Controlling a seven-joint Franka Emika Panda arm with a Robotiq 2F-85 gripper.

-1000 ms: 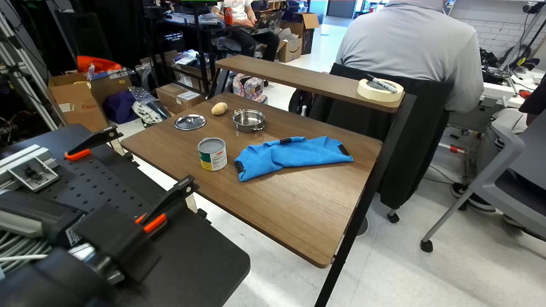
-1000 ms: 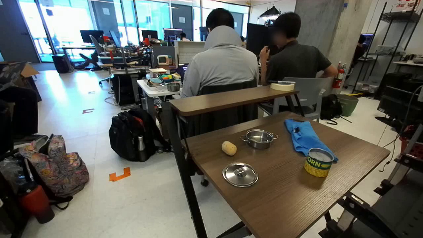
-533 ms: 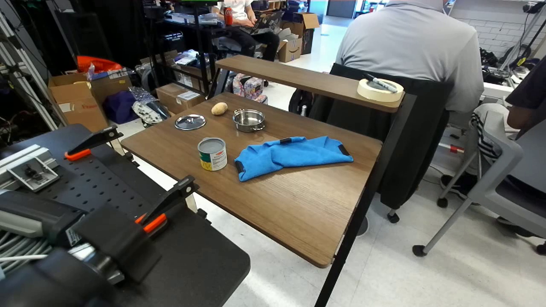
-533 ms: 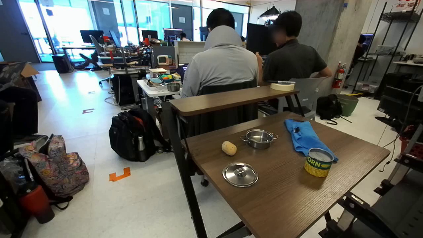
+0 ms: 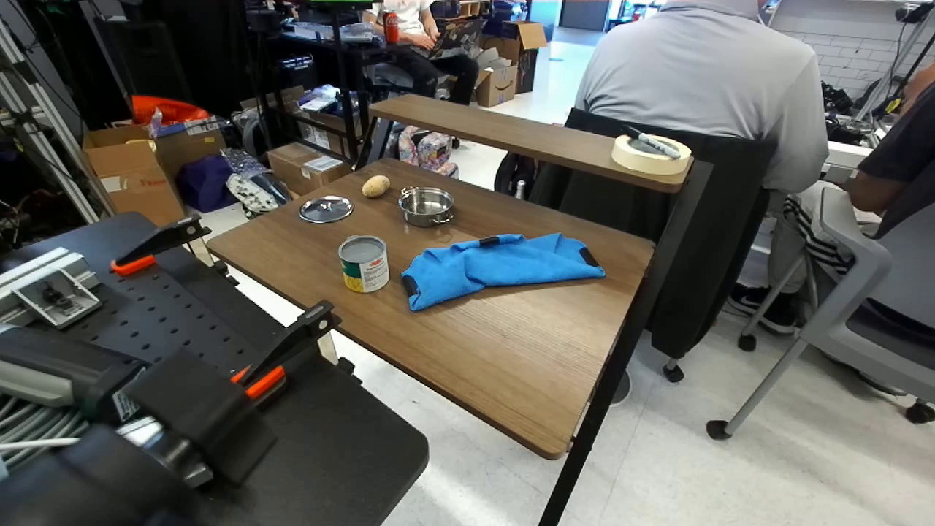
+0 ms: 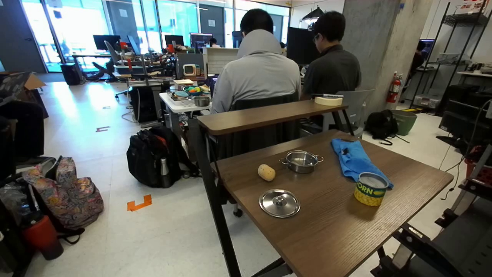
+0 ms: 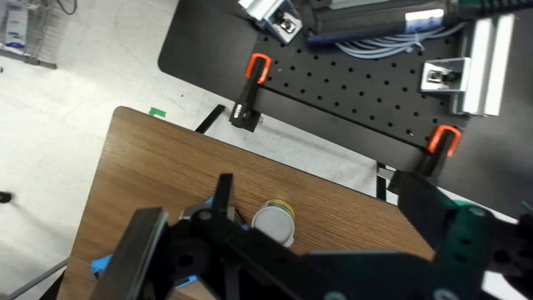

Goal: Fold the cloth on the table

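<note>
Pale floor all round, with a black backpack and a patterned backpack set down on it in an exterior view. Beyond a raised shelf, a person in grey and a person in black, both seated and seen from behind. On the shelf, a roll of tape with a marker lying across the top.

On the brown counter, in both exterior views, a blue cloth, gathered into a long, creased strip with dark patches at its ends and on one edge. Runs from near the counter's rim on the shelf side to just beside an upright can. Printed on the can, legible in an exterior view: CORN. Farther along the counter, a two-handled pot, with a potato near it, and a lid lying knob up.

In the wrist view, across a gap from the counter, a black bench with orange-ended clamps at its edge. Low in the same view, the gripper, dark and partly blurred, with jaws apparently apart. Hides much of the cloth, leaving scraps of blue around it.
</note>
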